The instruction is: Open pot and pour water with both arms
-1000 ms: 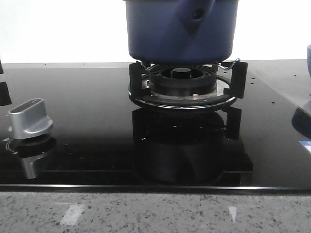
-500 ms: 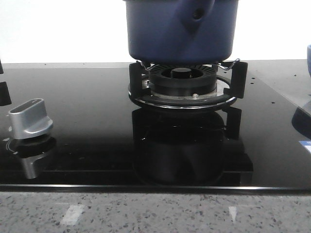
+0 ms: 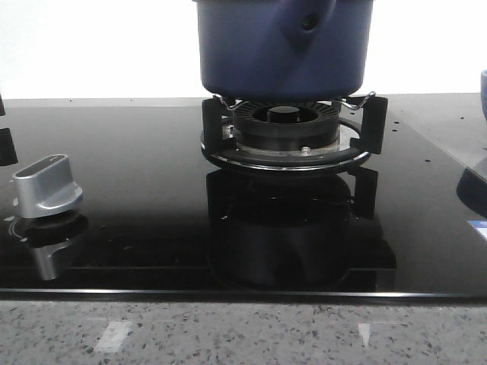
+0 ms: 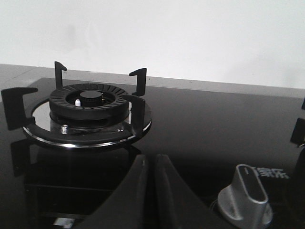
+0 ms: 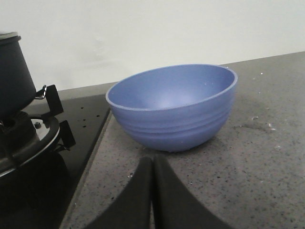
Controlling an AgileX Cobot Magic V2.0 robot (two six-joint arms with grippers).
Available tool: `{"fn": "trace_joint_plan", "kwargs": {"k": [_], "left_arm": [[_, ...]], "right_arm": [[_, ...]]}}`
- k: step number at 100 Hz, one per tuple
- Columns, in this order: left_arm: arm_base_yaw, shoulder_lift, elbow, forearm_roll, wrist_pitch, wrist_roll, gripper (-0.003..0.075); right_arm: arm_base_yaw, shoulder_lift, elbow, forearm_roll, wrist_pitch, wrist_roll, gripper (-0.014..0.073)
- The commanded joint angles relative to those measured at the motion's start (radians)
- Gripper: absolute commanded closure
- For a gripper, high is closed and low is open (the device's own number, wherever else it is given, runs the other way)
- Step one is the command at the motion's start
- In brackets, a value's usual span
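Front view, lower left of frame: silver knob (image 3: 47, 187) standing on the glossy black cooktop (image 3: 137, 220), mirrored in the glass. No arm or gripper visible anywhere in this view.

Upper centre: the pot (image 3: 283, 47), dark navy, seated on the black burner grate (image 3: 293, 125), handle mount with its round hole facing the camera. Top of the pot cut off by the frame edge, so lid not visible; impossible to say whether on or off. Far right edge: a sliver of the blue bowl (image 3: 484, 91).

Left wrist view, bottom centre: left gripper (image 4: 150, 167), fingers pressed together, nothing between them. Upper left: a second burner (image 4: 88, 102), bare. Lower right: the silver knob, just beside the fingers.

Right wrist view, bottom centre: right gripper (image 5: 152, 169), likewise closed tight and empty. Centre: the blue bowl on the grey speckled counter (image 5: 257, 157). Left edge: the pot on its grate.

Likely nothing yet begun. Risks: reaching in with fingers shut and nudging the pot off its prongs; left fingers catching the nearby knob on lift-off; right fingers bumping the bowl while swinging toward the pot; spilling onto the glass if tipped before the pot is held securely.
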Motion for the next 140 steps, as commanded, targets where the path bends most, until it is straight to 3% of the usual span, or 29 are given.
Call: {"fn": "trace_joint_plan", "kwargs": {"k": [1,27,35,55,69,80,92,102,131,140], "left_arm": [[0.000,-0.027,0.032,-0.118,-0.096,-0.009,0.0741],[0.000,-0.027,0.030,-0.602,-0.152,-0.009,0.0741],[0.000,-0.027,0.022,-0.725,-0.157,-0.009,0.0741],[0.000,-0.027,-0.062,-0.760,-0.092,-0.009,0.0741],[0.000,-0.001,-0.175,-0.661,-0.004,-0.009,0.0741],[0.000,0.076,-0.304,-0.544,0.128,0.024,0.0741],[0.000,0.211,-0.465,-0.538,0.252,0.214,0.0741],[0.000,0.315,-0.592,-0.582,0.342,0.347,0.0741],[0.000,0.523,-0.796,-0.833,0.498,0.700,0.0735],[0.000,0.563,-0.815,-0.962,0.529,0.820,0.0672]], "right_arm": [[-0.002,-0.021,0.026,0.074,-0.101,-0.003,0.0645],[-0.002,-0.021,0.026,0.483,-0.111,-0.003,0.0645],[-0.002,-0.021,0.023,0.533,-0.096,-0.003,0.0645],[-0.002,-0.021,-0.063,0.530,0.039,-0.003,0.0645],[-0.002,-0.004,-0.155,0.465,0.155,-0.005,0.0639],[-0.002,0.068,-0.266,0.342,0.303,-0.005,0.0639],[-0.002,0.207,-0.420,0.218,0.481,-0.061,0.0639],[0.012,0.311,-0.538,0.207,0.566,-0.139,0.0641],[0.044,0.429,-0.743,0.205,0.606,-0.223,0.0638],[0.044,0.439,-0.758,0.205,0.612,-0.223,0.0612]]}}
